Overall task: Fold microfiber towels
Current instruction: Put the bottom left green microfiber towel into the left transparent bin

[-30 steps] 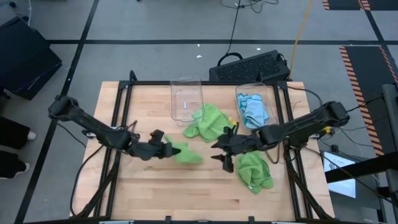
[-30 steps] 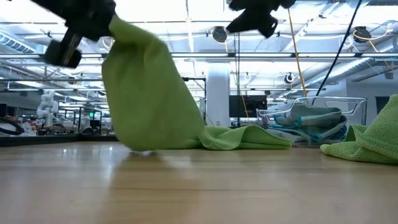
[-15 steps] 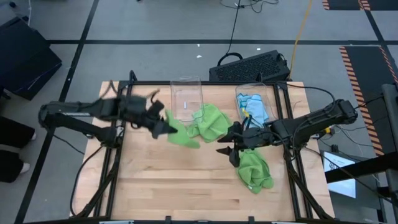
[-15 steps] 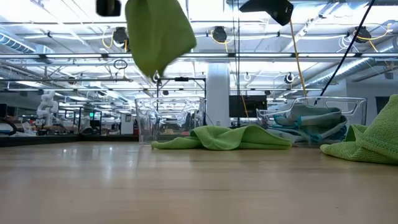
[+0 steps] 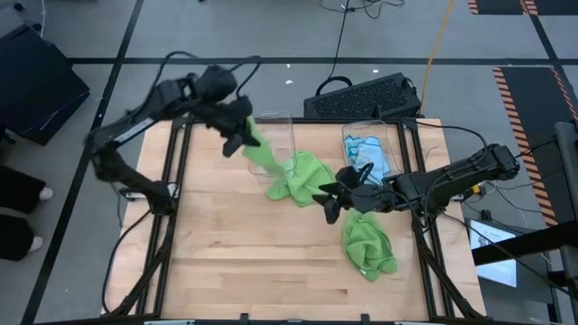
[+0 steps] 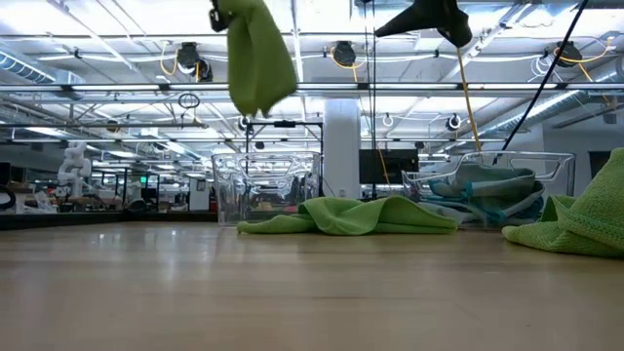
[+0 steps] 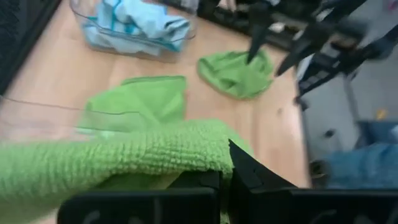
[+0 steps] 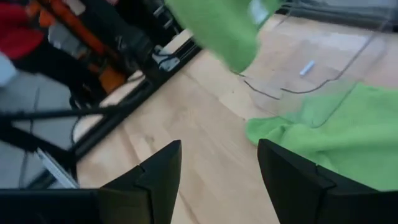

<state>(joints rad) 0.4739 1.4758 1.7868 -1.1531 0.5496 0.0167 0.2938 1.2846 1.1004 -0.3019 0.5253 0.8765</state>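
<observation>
Two clear plastic bins (image 5: 272, 143) (image 5: 368, 152) sit on the wooden table (image 5: 235, 271) (a black case (image 5: 363, 97) lies behind).

My left arm is raised and stretched toward the far side of the surface, its hand (image 5: 237, 126) clamped tight on a green towel (image 5: 257, 149). My right arm reaches inward, raised, its hand (image 5: 332, 194) with fingers spread, holding nothing.

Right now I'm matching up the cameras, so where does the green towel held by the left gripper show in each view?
High view: held towel hangs over the empty clear bin, upper left of centre.
Low view: top, left of centre, above that bin.
Left wrist view: fills the foreground.
Right wrist view: top centre.
Shared landmark: the crumpled green towel beside the bin.
</observation>
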